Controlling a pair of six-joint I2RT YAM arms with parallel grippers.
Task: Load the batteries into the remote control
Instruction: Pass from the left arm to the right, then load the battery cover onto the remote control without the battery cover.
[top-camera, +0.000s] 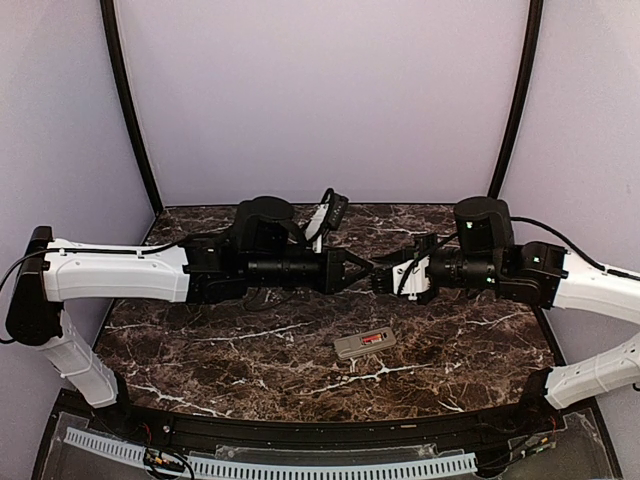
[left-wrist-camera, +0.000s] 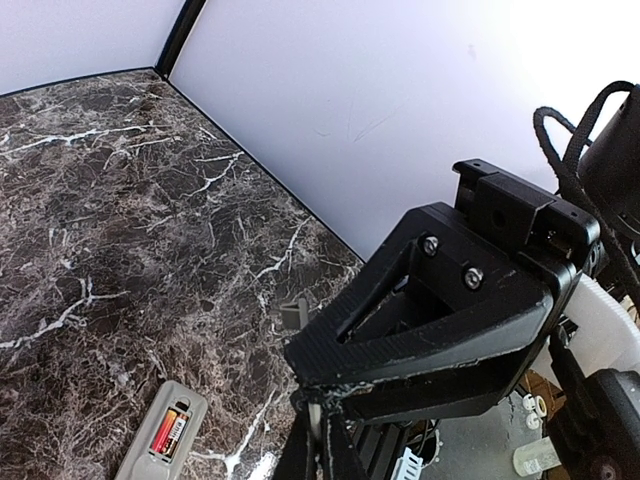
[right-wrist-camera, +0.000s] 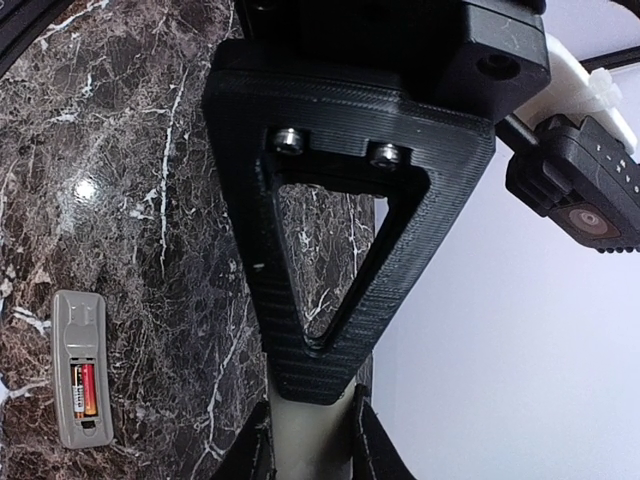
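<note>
Your L end effector (top-camera: 364, 268): pressed together. R end effector (top-camera: 385, 279): flanks pale strip (right-wrist-camera: 310, 445), can't tell if gripped. Remote (top-camera: 365, 343) on bench (top-camera: 200, 340), battery (right-wrist-camera: 82, 388) in.

**Marble bench, lilac walls**

The bench (top-camera: 200, 340) is dark brown marble with white veins and fills the middle of the top view. Pale lilac walls (top-camera: 320, 90) close it in behind and on both sides. Two black poles (top-camera: 128, 110) curve up from the bench's far corners to the upper left and upper right of the frame. A white slotted rail (top-camera: 300, 465) runs along the bottom edge, below the bench's black rim. In the lower middle of the left wrist view stands a thin grey strip (left-wrist-camera: 293, 313), its lower end hidden.
</note>
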